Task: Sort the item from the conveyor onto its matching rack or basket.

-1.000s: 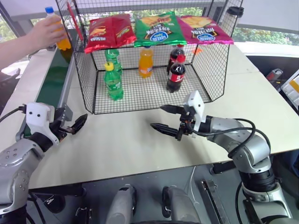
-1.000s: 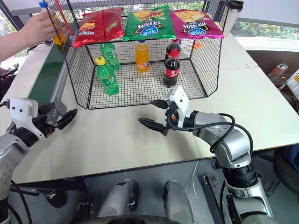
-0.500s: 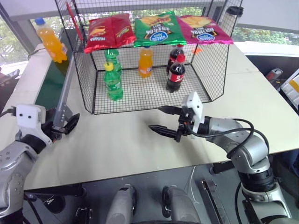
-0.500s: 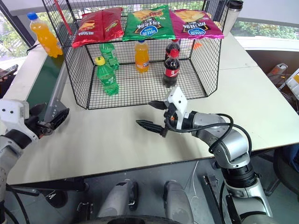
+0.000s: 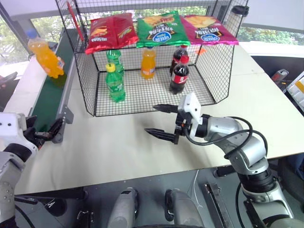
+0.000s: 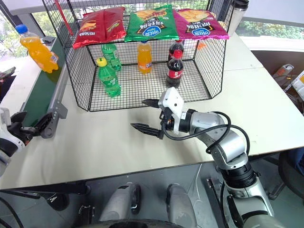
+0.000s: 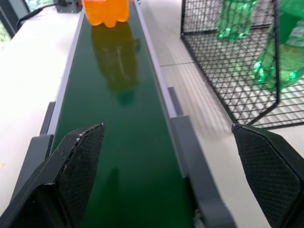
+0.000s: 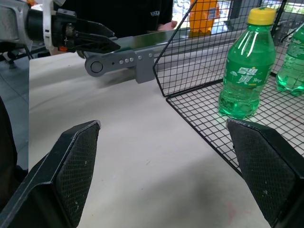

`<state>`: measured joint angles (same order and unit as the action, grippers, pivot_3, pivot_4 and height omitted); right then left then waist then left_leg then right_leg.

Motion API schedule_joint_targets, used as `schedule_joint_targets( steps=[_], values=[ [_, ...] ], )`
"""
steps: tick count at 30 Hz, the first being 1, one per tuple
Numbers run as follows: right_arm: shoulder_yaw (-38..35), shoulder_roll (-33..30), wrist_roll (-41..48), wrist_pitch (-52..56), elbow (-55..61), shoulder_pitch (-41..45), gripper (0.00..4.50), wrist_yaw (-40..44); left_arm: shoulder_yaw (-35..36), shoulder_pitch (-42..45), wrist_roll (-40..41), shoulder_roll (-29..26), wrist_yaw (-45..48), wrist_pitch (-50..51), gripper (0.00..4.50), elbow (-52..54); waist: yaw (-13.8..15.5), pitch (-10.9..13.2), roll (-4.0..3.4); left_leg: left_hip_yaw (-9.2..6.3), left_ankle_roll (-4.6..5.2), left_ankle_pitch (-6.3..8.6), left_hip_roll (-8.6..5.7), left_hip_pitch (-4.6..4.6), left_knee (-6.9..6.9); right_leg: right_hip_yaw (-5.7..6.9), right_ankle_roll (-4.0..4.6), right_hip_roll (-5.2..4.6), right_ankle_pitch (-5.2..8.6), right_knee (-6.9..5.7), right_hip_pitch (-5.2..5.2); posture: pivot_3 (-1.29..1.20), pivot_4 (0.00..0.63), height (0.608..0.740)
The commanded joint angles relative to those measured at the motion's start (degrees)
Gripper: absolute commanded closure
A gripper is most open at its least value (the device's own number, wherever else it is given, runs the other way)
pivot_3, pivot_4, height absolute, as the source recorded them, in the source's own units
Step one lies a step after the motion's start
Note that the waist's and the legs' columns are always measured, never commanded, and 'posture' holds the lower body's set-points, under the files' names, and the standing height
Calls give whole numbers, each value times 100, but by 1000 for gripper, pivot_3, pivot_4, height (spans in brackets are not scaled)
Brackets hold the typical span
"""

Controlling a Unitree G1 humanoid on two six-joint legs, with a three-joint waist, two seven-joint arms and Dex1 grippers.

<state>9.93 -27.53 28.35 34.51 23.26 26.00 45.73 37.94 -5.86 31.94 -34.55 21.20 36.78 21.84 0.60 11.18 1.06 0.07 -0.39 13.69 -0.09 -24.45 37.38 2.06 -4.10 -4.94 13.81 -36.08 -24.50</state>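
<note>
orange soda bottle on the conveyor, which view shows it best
The right eye view: the whole orange soda bottle shows there, blue cap to base, leaning on the conveyor. The left eye view shows it too, cap paler against the window. The left wrist view catches its base and the right wrist view a piece of it through the mesh.

A pale table (image 5: 142, 147) carries a black wire-mesh cage (image 5: 216, 66) at its middle and, just beside the cage on the left, a long dark green conveyor (image 5: 50, 102) in a grey frame. An orange soda bottle (image 5: 46, 57) stands on the belt.
</note>
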Motion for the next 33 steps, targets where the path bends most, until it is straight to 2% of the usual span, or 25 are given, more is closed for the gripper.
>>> schedule_joint_targets(
  steps=[1, 26, 33],
  values=[
    [-16, 16, 11, -81, 98, 53, 98, 33, 227, 71, -97, -72, -127, -152, 0, -74, -1, 0, 0, 0, 0, 0, 0, 1, -4, 0, 0, 0, 0, 0, -1, 0, 150, 739],
    [-42, -44, 5, -47, 149, -7, 98, -4, 33, 502, -445, 79, -627, -626, 0, -563, -1, -1, 2, 2, 0, -1, -3, 2, -12, 0, -2, -2, -1, -2, -3, 0, 150, 739],
    [-71, -53, 24, -16, 158, -13, 98, -47, -118, 577, -375, 68, -449, -608, 0, -582, -1, -2, 3, 2, 0, -1, -4, 2, -11, 1, -2, -2, -2, -3, -3, 0, 150, 739]
  ],
)
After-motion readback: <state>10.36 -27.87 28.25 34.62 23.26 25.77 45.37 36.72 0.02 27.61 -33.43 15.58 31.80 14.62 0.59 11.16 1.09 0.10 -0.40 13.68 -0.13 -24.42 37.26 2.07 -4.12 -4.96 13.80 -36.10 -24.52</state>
